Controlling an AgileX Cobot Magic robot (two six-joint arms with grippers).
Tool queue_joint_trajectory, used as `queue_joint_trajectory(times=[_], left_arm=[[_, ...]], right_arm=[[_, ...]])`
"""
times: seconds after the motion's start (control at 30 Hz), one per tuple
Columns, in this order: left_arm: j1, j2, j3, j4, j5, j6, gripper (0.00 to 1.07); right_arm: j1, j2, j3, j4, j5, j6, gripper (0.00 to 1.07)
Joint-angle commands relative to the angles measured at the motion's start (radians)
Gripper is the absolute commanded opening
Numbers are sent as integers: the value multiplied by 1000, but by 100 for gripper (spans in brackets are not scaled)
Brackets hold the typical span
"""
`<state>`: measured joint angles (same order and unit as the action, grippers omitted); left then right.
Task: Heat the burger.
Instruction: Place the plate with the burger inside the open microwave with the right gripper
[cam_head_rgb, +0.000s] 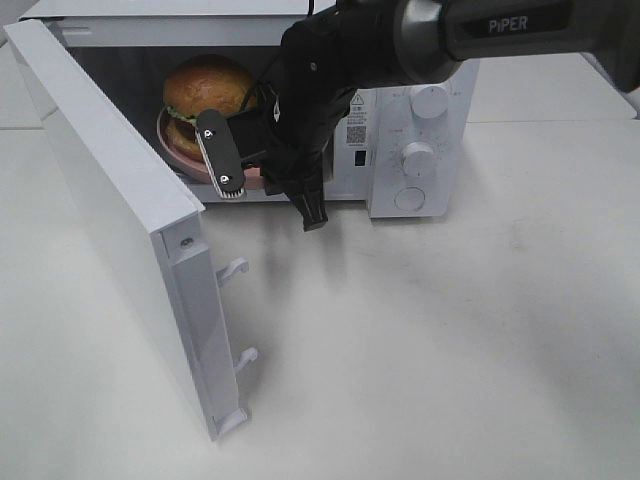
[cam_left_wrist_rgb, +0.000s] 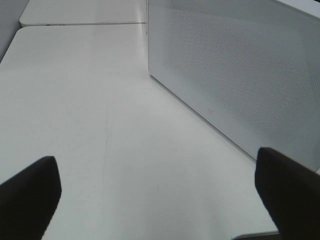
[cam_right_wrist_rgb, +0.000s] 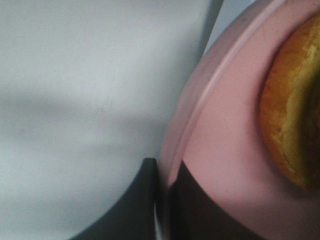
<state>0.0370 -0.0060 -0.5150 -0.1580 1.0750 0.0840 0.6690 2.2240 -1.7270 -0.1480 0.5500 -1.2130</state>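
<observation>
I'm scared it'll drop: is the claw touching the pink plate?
Touching. The right wrist view shows the right gripper pinching the pink plate at its rim.

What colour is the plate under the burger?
The plate under the burger is pink; the right wrist view shows it best.

A white microwave (cam_head_rgb: 420, 150) stands toward the far edge of the tabletop (cam_head_rgb: 450, 350), its door (cam_head_rgb: 110, 190) swung wide open to the left. Inside, the burger (cam_head_rgb: 205, 90) sits on a pink plate (cam_head_rgb: 175, 150). The black right arm (cam_head_rgb: 400, 40) reaches in from the right, and the right gripper (cam_head_rgb: 228, 170) is at the plate's front rim. Two knobs (cam_head_rgb: 417, 158) show on the panel.
</observation>
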Motion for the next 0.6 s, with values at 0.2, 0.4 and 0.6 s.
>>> queue_joint_trajectory(times=[0.2, 0.4, 0.6], left_arm=[[-3, -16, 0, -7, -9, 2, 98], [-3, -16, 0, -7, -9, 2, 98], [-3, -16, 0, -7, -9, 2, 98]], right_arm=[[-6, 70, -155, -12, -27, 41, 0], [-17, 111, -220, -24, -2, 58, 0], [-18, 144, -264, -50, -3, 67, 0]])
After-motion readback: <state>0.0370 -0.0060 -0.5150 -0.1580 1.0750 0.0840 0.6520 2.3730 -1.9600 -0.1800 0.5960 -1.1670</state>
